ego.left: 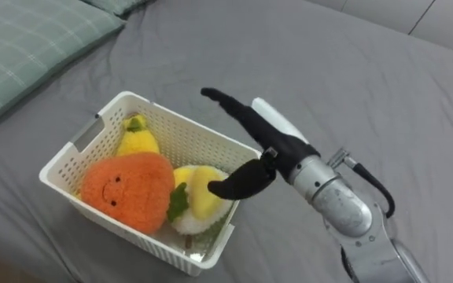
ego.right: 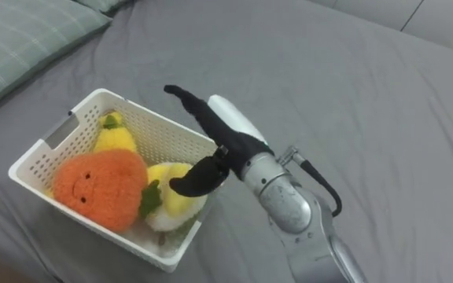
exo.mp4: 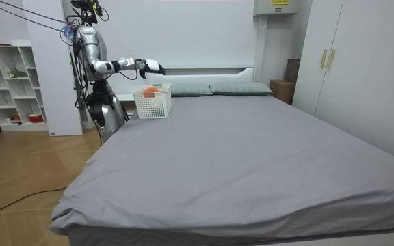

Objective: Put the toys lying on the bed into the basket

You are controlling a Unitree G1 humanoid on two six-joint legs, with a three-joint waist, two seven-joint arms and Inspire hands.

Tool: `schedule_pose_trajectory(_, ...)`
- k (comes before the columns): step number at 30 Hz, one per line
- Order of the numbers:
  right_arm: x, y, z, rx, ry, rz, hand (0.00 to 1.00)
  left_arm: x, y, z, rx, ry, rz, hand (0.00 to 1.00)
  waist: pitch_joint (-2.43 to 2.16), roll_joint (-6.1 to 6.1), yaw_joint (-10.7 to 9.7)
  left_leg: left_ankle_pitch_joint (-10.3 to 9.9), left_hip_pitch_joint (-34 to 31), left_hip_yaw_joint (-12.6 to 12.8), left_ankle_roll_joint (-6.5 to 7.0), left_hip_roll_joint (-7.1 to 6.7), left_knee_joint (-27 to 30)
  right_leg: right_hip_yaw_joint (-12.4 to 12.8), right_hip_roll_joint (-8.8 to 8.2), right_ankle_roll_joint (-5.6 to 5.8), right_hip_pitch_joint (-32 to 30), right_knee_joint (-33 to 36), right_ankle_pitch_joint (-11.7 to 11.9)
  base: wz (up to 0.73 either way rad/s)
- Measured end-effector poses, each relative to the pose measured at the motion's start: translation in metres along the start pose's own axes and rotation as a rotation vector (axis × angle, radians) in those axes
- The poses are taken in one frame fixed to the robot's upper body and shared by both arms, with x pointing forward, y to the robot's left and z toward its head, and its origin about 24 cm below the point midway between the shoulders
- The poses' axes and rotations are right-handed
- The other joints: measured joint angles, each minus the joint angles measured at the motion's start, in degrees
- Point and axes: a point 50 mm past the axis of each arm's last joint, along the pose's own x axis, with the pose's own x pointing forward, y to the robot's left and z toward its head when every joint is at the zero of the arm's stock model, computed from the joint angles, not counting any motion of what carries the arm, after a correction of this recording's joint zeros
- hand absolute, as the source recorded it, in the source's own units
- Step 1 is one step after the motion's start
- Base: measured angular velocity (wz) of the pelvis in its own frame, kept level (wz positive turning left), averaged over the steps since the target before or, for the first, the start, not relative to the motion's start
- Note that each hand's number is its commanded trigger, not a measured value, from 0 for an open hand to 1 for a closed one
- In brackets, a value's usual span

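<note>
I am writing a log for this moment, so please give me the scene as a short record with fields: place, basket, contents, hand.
place: the robot stands beside the grey bed, near the green pillow
basket: white basket, upright on the bed
contents: orange toy with a face, yellow toy behind it, yellow-and-white toy at the right
right hand: right hand open, above the basket's right edge, holding nothing
</note>
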Motion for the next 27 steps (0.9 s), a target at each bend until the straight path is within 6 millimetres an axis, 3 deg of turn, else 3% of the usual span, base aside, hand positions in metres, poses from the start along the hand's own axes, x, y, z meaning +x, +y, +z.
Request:
schedule_pose_trajectory(3,-0.004,-0.012,-0.005,0.05,0.002,-0.097,0.0,0.0,0.0,-0.001,-0.007,0.003,0.003,0.0,-0.21,0.62,-1.3,0.0,0.2,0.5,0.0,0.12,-0.1,0.2,0.05,0.02,-0.1,0.0,0.0,-0.1)
schedule_pose_trajectory(10,-0.021,-0.035,-0.022,0.16,0.048,-0.287,0.0,-0.001,0.004,-0.01,-0.054,0.03,0.022,0.0,-1.3,1.86,-4.6,0.0,1.7,3.0,0.0,0.55,-0.8,2.7,0.33,0.0,-0.1,0.1,0.0,-0.18)
schedule_pose_trajectory(12,-0.031,-0.045,-0.031,0.211,0.069,-0.37,0.0,-0.002,0.003,-0.016,-0.064,0.047,0.031,0.0,-1.39,2.43,-5.8,-0.1,2.4,4.0,0.03,0.62,-1.3,3.4,0.44,0.04,0.0,0.2,0.1,-0.22)
schedule_pose_trajectory(20,-0.054,-0.078,-0.05,0.399,0.081,-0.653,0.0,-0.006,0.003,-0.034,-0.075,0.081,0.072,0.0,-1.2,2.69,-8.6,-0.8,3.4,6.9,-0.15,1.4,-1.6,6.3,1.21,-0.12,-0.2,1.0,0.3,-0.2)
schedule_pose_trajectory(27,-0.072,-0.078,-0.07,0.454,0.162,-0.749,0.0,-0.009,0.005,-0.046,-0.076,0.109,0.093,0.0,-1.47,3.29,-11.5,-0.9,3.4,8.8,-0.28,1.75,-1.6,7.7,1.53,-0.29,-1.4,1.1,0.5,-0.14)
